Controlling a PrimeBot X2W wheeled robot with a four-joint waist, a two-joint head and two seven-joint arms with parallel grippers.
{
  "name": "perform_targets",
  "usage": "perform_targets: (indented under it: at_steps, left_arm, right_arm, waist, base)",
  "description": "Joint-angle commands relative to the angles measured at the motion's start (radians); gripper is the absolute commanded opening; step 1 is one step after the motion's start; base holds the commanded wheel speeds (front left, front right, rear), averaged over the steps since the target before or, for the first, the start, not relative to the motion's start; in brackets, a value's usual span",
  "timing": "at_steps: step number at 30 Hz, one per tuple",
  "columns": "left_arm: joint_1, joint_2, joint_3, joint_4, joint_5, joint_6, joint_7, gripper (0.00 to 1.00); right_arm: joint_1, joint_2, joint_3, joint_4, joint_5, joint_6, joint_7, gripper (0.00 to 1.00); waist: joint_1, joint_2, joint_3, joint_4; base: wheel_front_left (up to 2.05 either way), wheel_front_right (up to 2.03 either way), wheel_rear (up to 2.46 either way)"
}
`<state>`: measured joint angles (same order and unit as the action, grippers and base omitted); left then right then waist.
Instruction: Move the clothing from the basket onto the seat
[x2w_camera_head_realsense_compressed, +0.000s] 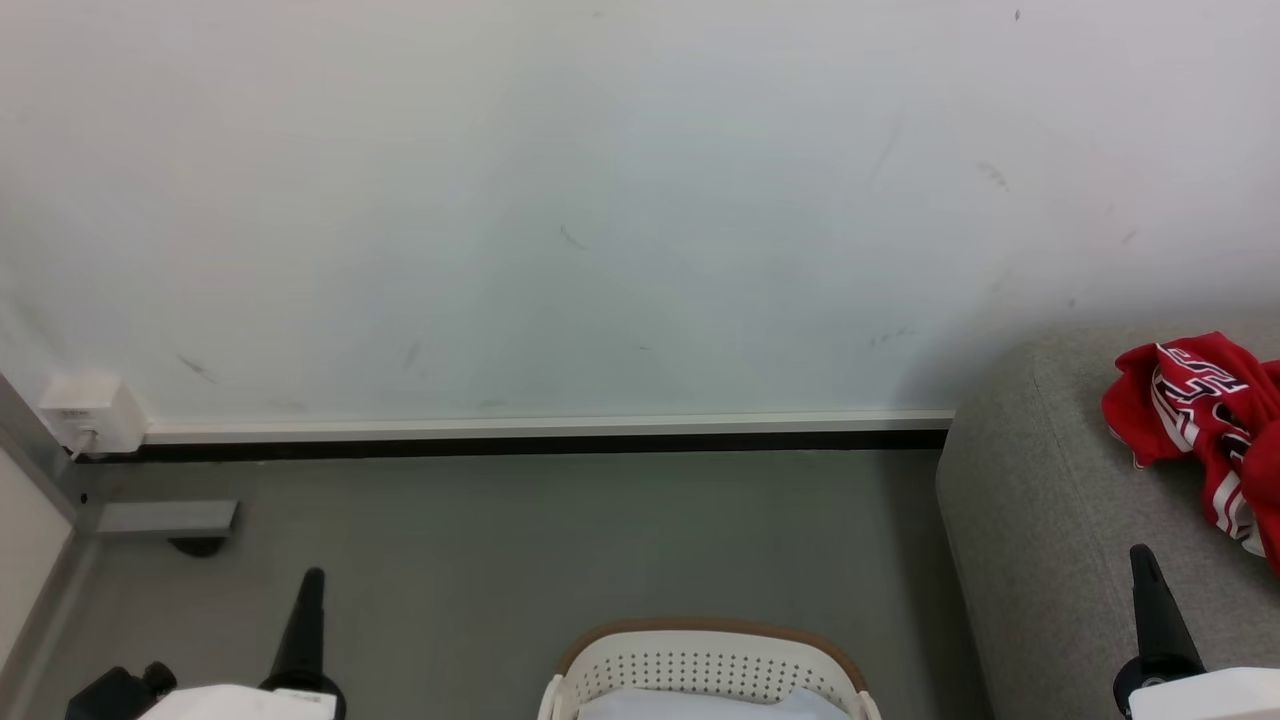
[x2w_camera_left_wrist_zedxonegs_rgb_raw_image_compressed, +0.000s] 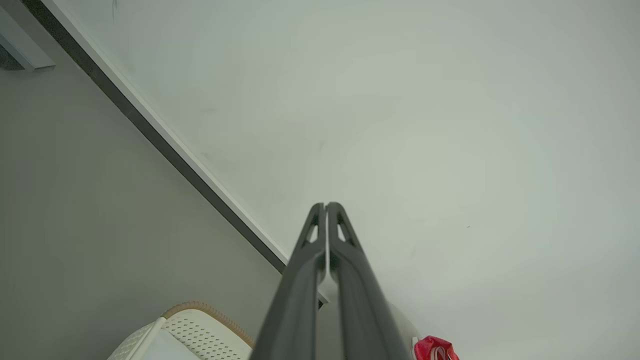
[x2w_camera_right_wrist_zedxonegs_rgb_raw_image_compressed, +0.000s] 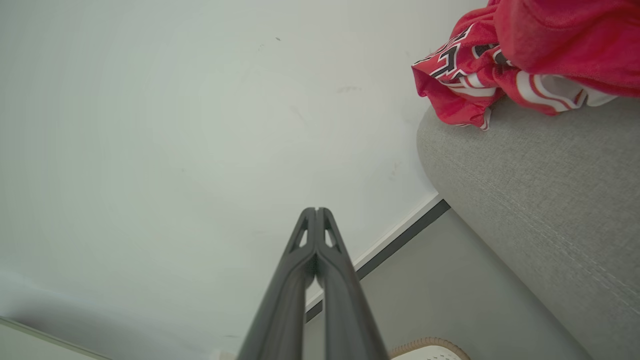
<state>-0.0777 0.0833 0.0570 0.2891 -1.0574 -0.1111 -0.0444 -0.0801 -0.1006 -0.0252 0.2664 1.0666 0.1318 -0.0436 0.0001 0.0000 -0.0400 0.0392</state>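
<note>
Bright red sports clothing with white stripe trim and black-and-white lettering (x2w_camera_head_realsense_compressed: 1200, 420) lies bunched on the big light grey fabric-upholstered seat (x2w_camera_head_realsense_compressed: 1040, 540), near its rounded end. It's well apart from the white perforated plastic basket with the thin brown rim (x2w_camera_head_realsense_compressed: 700, 660).

My read: the transfer step is done or nearly done. No red shows in the part of the basket in frame (there's a pale patch inside, can't tell if it's cloth or the basket's own floor; the head view cuts most of it off). Next move calls for a look down into the basket to confirm nothing's left. If something is, spread one gripper's fingers and reach in over the rim.

Pose: left gripper (x2w_camera_left_wrist_zedxonegs_rgb_raw_image_compressed: 325, 205) is low at left over the grey floor. Right gripper (x2w_camera_right_wrist_zedxonegs_rgb_raw_image_compressed: 316, 210) is low at right, showing against the seat. Both point toward the white wall. Both have fingers pressed together with nothing between them.
</note>
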Motion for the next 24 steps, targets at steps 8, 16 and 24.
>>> perform_targets:
  at_steps: [8, 16, 24]
  left_arm:
    - [-0.026, -0.002, 0.015, -0.018, -0.105, -0.007, 0.028, 0.0]
    - [-0.028, -0.007, 0.023, -0.023, -0.179, -0.01, 0.05, 0.0]
    - [-0.029, -0.012, 0.029, -0.027, -0.248, -0.012, 0.07, 0.0]
  right_arm:
    - [-0.028, 0.005, -0.021, -0.015, 0.103, -0.001, 0.028, 0.0]
    - [-0.029, 0.013, -0.033, -0.016, 0.173, -0.001, 0.051, 0.0]
    - [-0.029, 0.019, -0.043, -0.018, 0.241, -0.001, 0.07, 0.0]
  waist:
    - [-0.0001, 0.0, 0.006, -0.005]
    - [-0.0001, 0.0, 0.01, -0.009]
    - [-0.0001, 0.0, 0.015, -0.014]
  base:
    - [0.0, 0.0, 0.0]
    - [0.0, 0.0, 0.0]
    - [0.0, 0.0, 0.0]
